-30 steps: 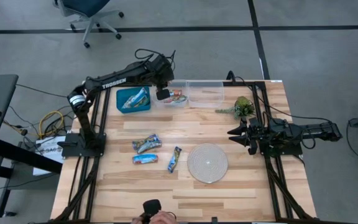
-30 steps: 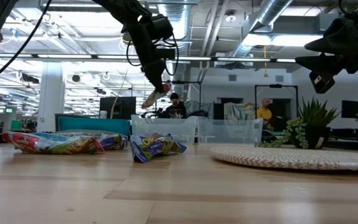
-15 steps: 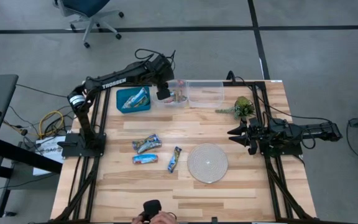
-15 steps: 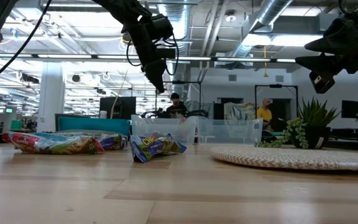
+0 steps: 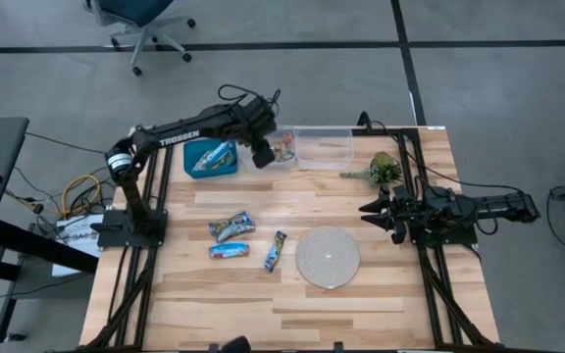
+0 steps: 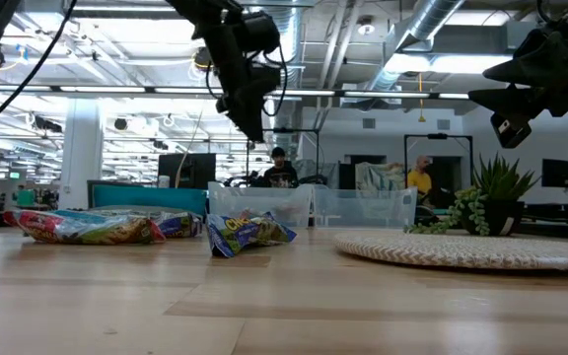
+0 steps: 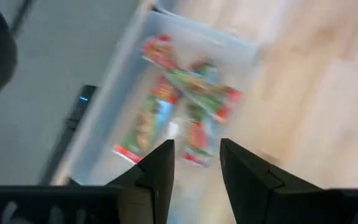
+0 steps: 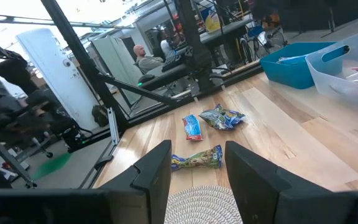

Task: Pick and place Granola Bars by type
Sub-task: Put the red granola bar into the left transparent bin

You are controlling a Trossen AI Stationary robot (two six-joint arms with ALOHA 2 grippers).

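The blue bin (image 5: 210, 157) at the far left of the surface (image 5: 361, 294) holds blue-and-white bars. Beside it, the left end effector (image 5: 262, 156) hangs above a clear bin (image 5: 282, 152), fingers apart and empty; multicoloured Granola Bars (image 7: 185, 102) lie in that bin beneath it. A second clear bin (image 5: 325, 147) stands just right of the first. Four loose bars (image 5: 233, 226) lie mid-surface, left of the round woven mat (image 5: 327, 256). A green plant sprig (image 5: 381, 169) lies far right. The right end effector (image 5: 369, 209) waits at the right edge, fingers open, holding nothing.
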